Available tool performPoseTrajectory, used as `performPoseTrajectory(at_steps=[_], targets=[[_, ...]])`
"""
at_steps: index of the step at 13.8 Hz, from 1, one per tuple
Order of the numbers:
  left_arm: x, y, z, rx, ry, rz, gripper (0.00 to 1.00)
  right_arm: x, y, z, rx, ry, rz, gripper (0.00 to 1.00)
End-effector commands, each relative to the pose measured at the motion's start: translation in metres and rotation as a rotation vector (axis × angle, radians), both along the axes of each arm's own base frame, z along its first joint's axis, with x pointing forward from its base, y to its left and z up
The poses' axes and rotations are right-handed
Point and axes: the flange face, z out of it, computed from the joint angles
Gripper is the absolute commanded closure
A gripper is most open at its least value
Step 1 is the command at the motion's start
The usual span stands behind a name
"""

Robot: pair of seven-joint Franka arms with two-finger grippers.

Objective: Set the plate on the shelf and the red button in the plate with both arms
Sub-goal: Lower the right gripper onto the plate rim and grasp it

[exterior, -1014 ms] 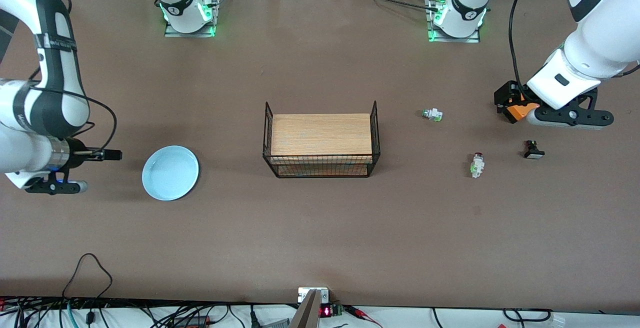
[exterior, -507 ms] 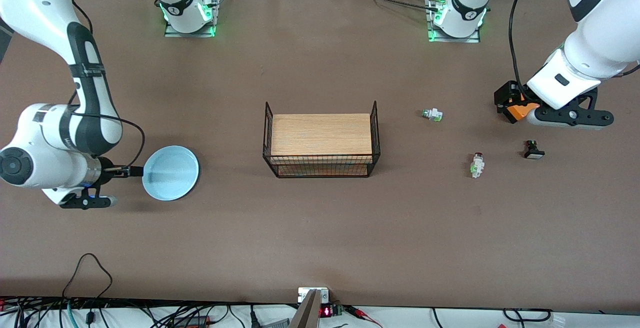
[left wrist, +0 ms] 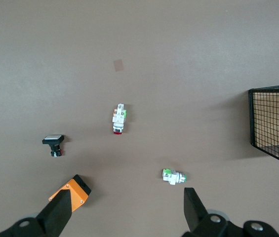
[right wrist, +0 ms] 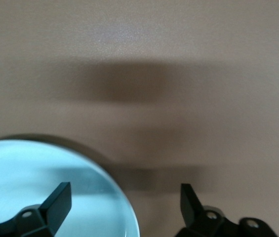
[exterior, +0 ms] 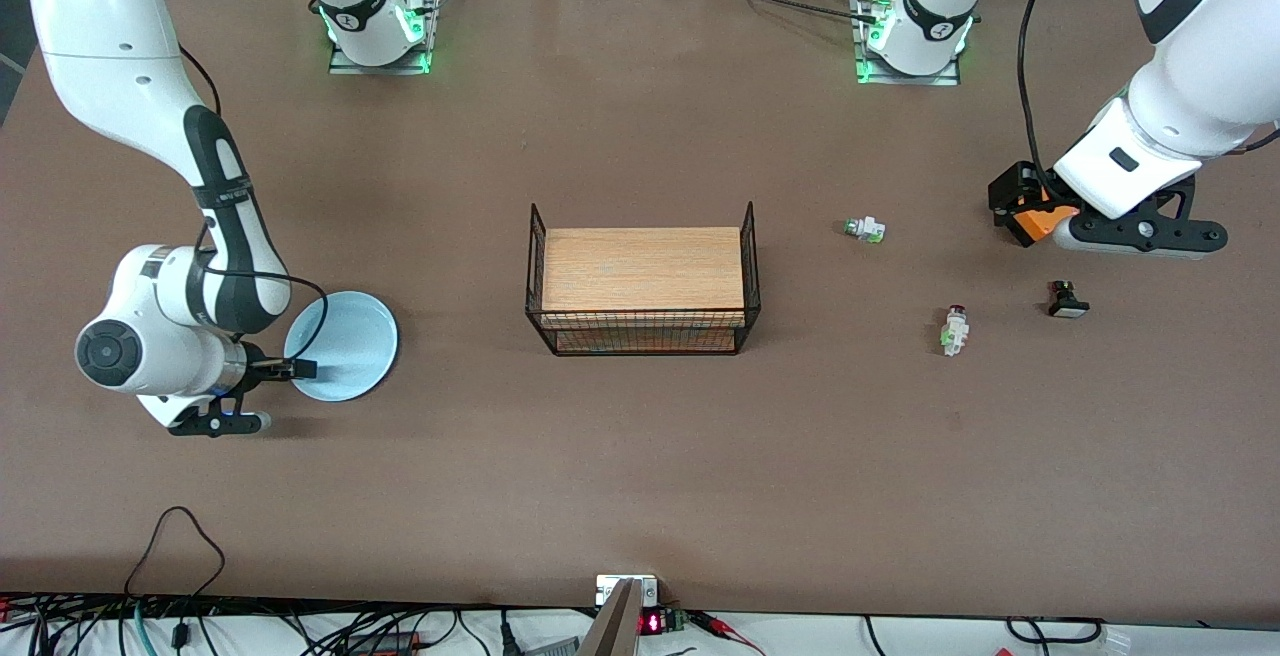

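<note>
The pale light-blue plate [exterior: 350, 336] lies flat on the table, between the basket and the right arm's end. My right gripper [exterior: 303, 369] is open and low at the plate's rim. In the right wrist view the right gripper [right wrist: 124, 193] has one finger over the plate [right wrist: 40, 187] and the other over bare table. The red button [exterior: 955, 328] lies on its side toward the left arm's end and also shows in the left wrist view [left wrist: 118, 118]. My left gripper [exterior: 1018, 206] waits open and empty above the table there, and shows in its own view [left wrist: 132, 191].
A wire basket [exterior: 640, 341] with a wooden board inside stands mid-table; its corner shows in the left wrist view [left wrist: 275, 123]. A white piece with a green and silver end [exterior: 864, 229] and a black piece with a white face [exterior: 1066, 301] lie near the red button.
My right arm has swung in from the table's end toward the plate, bringing its open gripper to the plate's rim. The left arm has not moved.
</note>
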Motion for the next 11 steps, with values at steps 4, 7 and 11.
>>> performPoseTrajectory(at_steps=[4,7,11], targets=[[-0.003,0.0,0.008,-0.003,0.002,0.005,0.0,0.002,0.001,-0.002,0.005,0.004,0.007,0.37],[-0.003,0.0,0.008,-0.003,0.002,0.005,0.0,-0.004,0.001,-0.005,0.007,0.049,-0.007,0.58],[-0.003,-0.001,0.008,-0.002,0.0,0.004,0.0,-0.012,0.001,-0.006,0.01,0.122,-0.013,1.0]])
